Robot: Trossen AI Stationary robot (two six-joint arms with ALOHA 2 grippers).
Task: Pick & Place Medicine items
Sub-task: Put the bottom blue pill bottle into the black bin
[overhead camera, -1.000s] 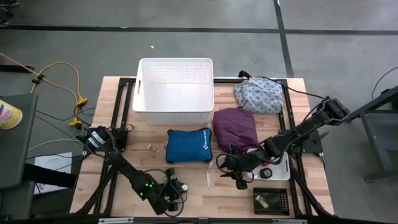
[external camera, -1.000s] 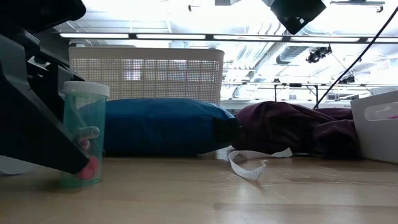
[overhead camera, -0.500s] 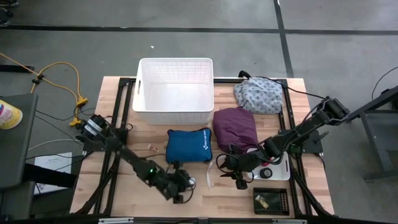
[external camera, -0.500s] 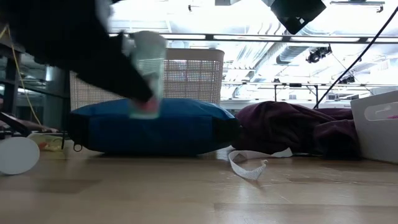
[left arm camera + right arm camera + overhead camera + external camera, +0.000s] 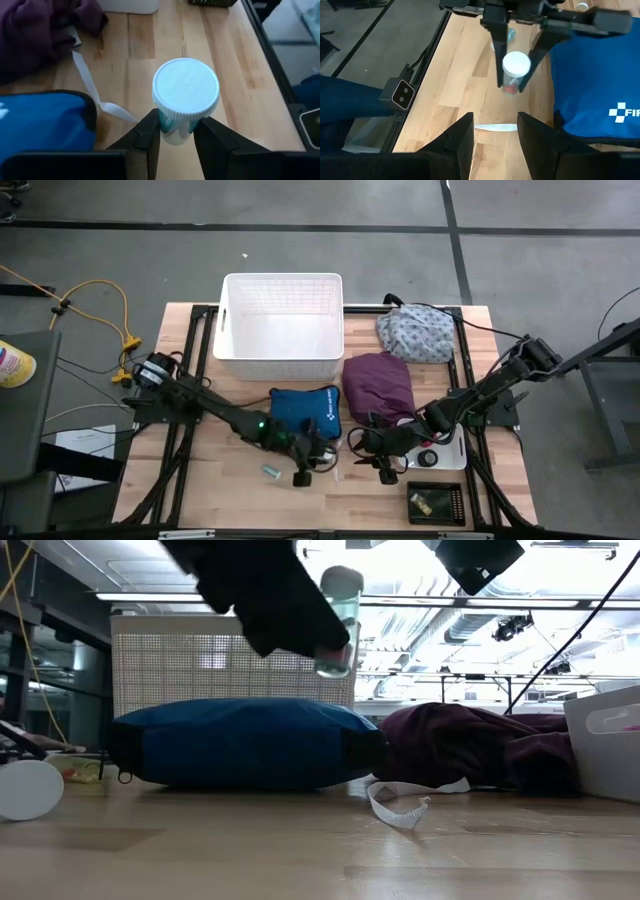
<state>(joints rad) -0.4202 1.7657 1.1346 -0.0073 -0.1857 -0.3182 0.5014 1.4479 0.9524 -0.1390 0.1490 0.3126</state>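
Greenish vial (image 5: 185, 97) between left fingers (image 5: 148, 134) (white-capped), airborne

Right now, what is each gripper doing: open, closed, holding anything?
Left gripper: closed on the greenish vial with a white cap, lifted above the table near the blue pouch.
Right gripper: fingers apart, holding nothing.

Left arm stretched low from the left edge toward the centre of the surface, wrist raised clear of it. Left pincer (image 5: 312, 457) clamped on a capped vial (image 5: 184, 102), one dark finger (image 5: 146, 135) pressed to each side just below the cap. Right arm reaching in from the right edge, elbow bent, forearm angled toward the centre. Right pincer (image 5: 384, 465) held high near the front, jaws parted, nothing between them.
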